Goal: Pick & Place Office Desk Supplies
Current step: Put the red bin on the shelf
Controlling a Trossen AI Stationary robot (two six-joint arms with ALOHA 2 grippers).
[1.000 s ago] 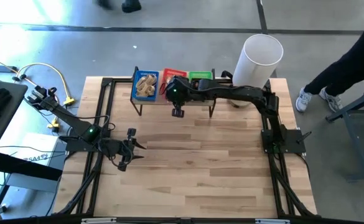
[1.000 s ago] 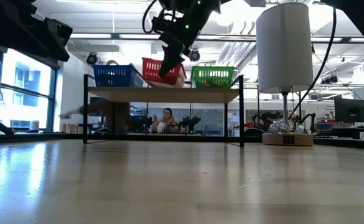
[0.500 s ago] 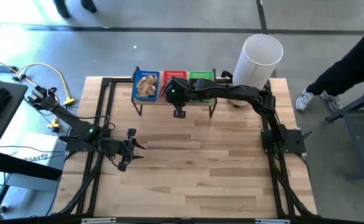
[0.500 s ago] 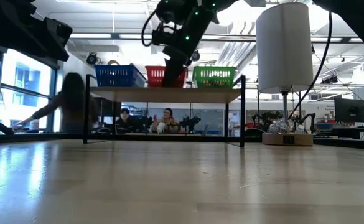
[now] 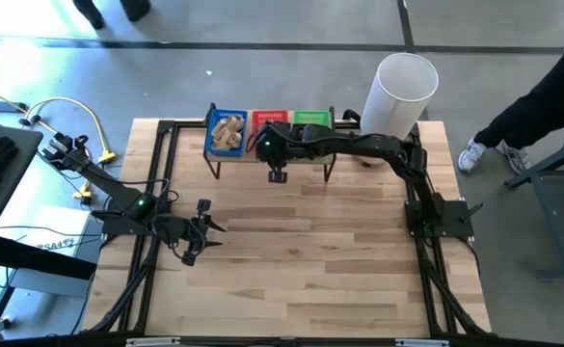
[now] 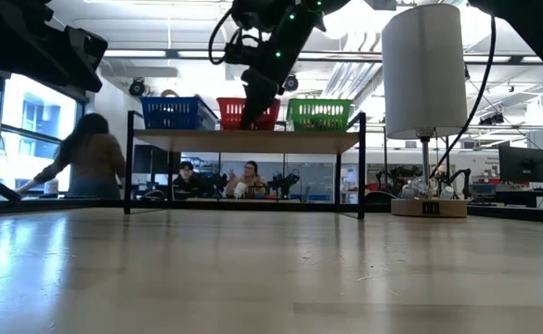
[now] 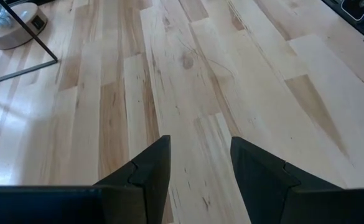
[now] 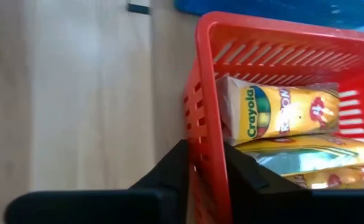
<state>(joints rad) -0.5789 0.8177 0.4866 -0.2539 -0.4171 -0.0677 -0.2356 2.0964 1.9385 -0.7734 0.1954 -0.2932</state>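
Blue [image 5: 228, 132], red [image 5: 270, 118] and green [image 5: 310, 118] baskets stand side by side on a low black-framed shelf [image 6: 243, 141] at the table's far edge. Of the office desk supplies, tan pieces fill the blue basket and yellow crayon boxes [image 8: 281, 109] lie in the red one. My right gripper [image 8: 205, 163] hangs over the red basket's near wall [image 8: 201, 124], fingers narrowly open, one on either side of the wall, nothing held. My left gripper [image 7: 200, 155] waits open above bare wood at the table's left [image 5: 214, 227]. My right gripper stands astride the red basket's near wall, slanting down from the table's right; I cannot tell whether its fingers touch the wall.
A tall white cylinder [image 5: 404, 89] stands on a round base at the far right corner, close to my right arm. Bare wooden table [image 5: 301, 260] lies in front of the shelf. People sit and walk in the room behind; a person's leg [image 5: 532, 96] shows at the right.
My right gripper has stayed over the red basket and has rolled a little, its fingers standing more upright than before. A person has walked across the room behind the table.
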